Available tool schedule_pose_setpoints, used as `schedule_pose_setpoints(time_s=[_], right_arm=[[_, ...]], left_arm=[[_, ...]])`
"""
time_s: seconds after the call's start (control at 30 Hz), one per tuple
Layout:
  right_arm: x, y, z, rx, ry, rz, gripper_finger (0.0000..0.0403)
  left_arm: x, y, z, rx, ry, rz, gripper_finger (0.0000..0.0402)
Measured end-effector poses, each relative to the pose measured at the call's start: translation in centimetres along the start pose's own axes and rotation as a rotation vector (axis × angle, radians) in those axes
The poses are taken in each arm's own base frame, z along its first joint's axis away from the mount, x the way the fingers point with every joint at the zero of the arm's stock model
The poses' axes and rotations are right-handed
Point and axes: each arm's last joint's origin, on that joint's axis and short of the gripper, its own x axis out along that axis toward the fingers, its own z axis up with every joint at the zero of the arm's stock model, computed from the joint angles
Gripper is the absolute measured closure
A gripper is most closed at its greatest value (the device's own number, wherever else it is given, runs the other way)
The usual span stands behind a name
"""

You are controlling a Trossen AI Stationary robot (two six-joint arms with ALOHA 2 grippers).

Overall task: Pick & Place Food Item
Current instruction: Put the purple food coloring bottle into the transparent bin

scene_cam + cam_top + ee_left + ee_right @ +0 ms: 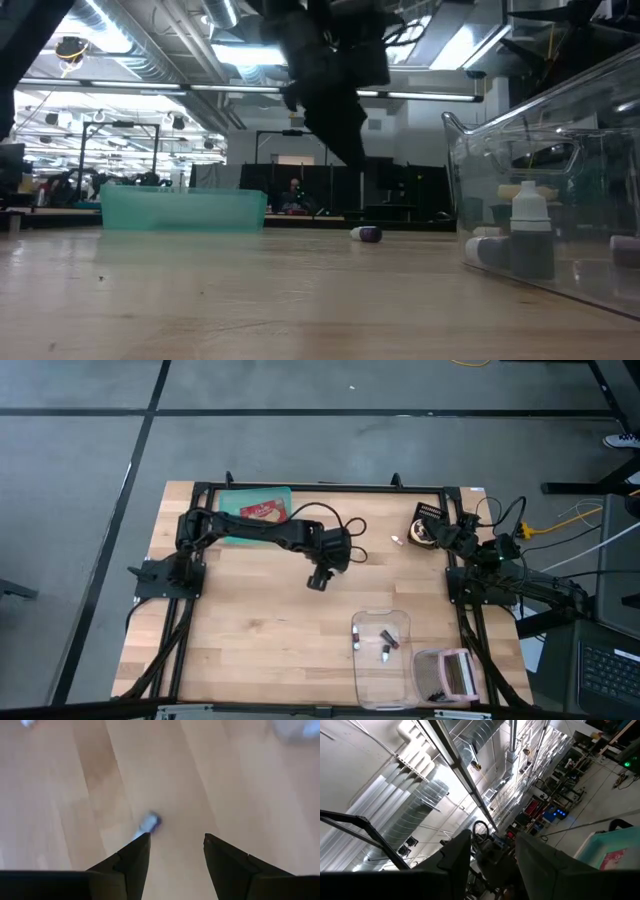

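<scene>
bottle (pixel 149 822) beside left tool (pixel 174 851)

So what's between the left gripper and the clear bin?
A small white and purple bottle, by the low view: the left gripper hangs open over the middle, the clear bin sits nearer the front edge, and the bottle lies on the wood between them.

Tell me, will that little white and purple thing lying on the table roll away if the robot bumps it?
Probably. The small white and purple item looks rounded and lies on its side on the smooth wooden table, so a nudge would likely roll it. It looks tiny, so probably light. The open left gripper hangs above it, not touching.
</scene>
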Motion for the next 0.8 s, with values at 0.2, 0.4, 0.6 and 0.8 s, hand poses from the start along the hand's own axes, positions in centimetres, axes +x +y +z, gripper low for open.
schedule_pose_setpoints(time_s=[0.2,0.4,0.6,0.8], right_arm=[[0.0,0.0,0.0,-0.003,0.000,-0.001,0.0247],[0.0,0.0,0.0,0.001,0.000,0.000,0.0247],[0.0,0.0,0.0,0.019,-0.005,-0.003,0.0247],[0.0,0.0,0.0,0.035,-0.011,-0.006,0.0247]], left_arm=[[0.4,1.8,-0.7,0.026,0.008,0.029,0.0222],[-0.2,5.1,0.1,-0.159,-0.234,0.055,0.0222],[0.6,7.0,1.0,-0.229,-0.327,0.027,0.0222],[4.2,8.2,3.4,-0.200,-0.294,-0.042,0.0222]])
